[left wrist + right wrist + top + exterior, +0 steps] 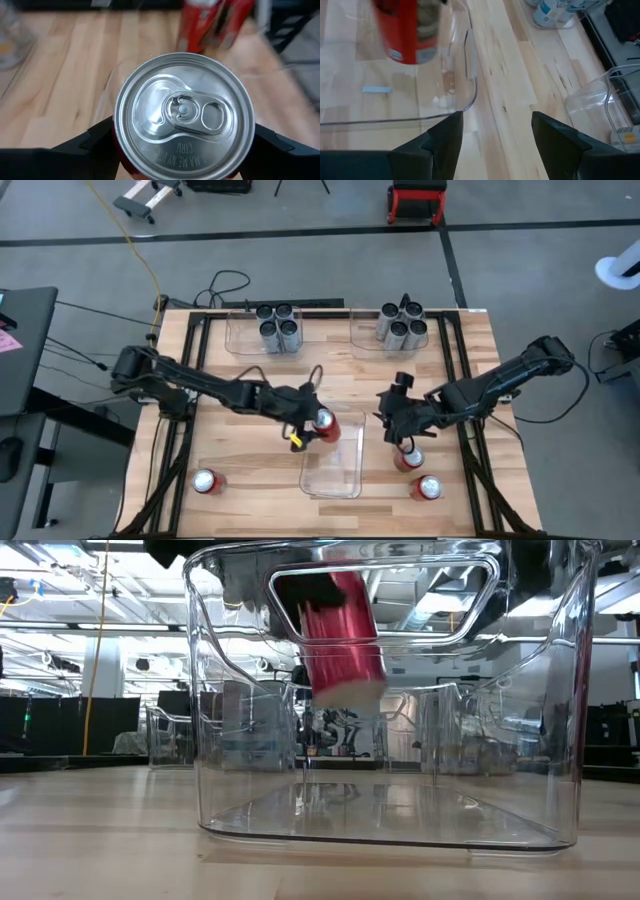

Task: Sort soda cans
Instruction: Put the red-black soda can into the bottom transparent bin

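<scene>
**Inspector:** Left hand (312, 423)?

**Assistant:** Clamped on a red can (325, 425), upright, above the clear bin (335, 480) near the worktop's front edge. Right hand (400, 432) open, empty, beside it.

You can read small embossed lettering, roughly "CRV MA ME NY", on the red can's silver lid (184, 114); no other text is legible.
</scene>
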Robot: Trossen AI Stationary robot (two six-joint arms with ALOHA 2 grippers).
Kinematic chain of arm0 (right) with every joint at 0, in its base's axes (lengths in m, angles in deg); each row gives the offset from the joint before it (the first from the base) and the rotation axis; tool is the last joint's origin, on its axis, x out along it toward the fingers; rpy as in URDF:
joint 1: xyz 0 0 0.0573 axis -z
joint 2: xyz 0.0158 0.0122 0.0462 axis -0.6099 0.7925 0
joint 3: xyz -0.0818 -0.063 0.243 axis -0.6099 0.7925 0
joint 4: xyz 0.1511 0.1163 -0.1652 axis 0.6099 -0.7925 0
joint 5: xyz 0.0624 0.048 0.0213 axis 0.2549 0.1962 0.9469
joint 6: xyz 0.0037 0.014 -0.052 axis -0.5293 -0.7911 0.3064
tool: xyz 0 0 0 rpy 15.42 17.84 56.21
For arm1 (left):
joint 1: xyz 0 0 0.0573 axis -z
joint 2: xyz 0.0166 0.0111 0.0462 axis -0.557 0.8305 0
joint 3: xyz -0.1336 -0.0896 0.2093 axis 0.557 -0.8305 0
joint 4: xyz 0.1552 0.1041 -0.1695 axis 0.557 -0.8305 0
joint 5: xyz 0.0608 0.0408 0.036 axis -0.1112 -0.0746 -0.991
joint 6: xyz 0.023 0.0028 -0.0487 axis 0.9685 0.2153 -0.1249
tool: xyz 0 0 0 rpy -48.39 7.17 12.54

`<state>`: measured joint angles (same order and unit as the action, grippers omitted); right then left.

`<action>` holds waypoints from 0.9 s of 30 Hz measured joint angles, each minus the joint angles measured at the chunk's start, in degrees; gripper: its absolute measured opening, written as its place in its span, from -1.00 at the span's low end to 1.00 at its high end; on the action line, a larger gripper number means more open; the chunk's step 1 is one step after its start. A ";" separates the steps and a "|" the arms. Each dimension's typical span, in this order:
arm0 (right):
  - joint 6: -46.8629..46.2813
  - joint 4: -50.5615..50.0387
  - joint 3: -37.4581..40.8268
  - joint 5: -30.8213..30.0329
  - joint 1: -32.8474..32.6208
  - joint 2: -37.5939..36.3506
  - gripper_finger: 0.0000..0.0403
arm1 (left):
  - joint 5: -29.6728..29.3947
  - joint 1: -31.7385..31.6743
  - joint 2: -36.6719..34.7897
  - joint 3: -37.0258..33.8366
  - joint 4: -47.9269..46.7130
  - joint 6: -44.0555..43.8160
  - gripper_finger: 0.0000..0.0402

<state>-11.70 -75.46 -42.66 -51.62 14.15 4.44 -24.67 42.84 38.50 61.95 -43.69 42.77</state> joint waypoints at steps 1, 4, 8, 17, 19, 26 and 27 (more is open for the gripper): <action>-0.24 -0.43 0.00 0.00 -0.23 0.00 0.27 | -1.22 0.14 1.04 0.87 -0.86 0.02 0.47; -1.56 -1.34 0.00 -0.02 -0.71 0.00 0.27 | -3.44 0.28 3.65 1.77 -0.65 -1.44 0.47; -2.35 -2.01 0.00 -0.04 -1.67 0.00 0.27 | -5.54 0.35 5.66 1.47 -0.03 -5.51 0.47; -2.41 -2.01 0.00 -0.78 -2.68 0.00 0.27 | -13.04 0.46 5.77 1.33 -6.37 -8.70 0.47; -2.40 -2.00 0.00 -0.83 -2.67 0.00 0.27 | -13.77 0.40 5.69 1.36 -7.46 -9.57 0.47; -2.39 -2.01 0.00 -0.92 -2.67 0.00 0.27 | -17.27 0.35 5.64 1.40 -8.85 -11.43 0.47; -2.39 -2.01 0.00 -0.92 -2.67 0.00 0.27 | -17.25 0.39 5.64 1.40 -8.94 -10.84 0.47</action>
<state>-14.09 -77.47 -42.66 -52.54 11.47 4.44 -41.91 43.24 44.14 63.35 -52.63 31.93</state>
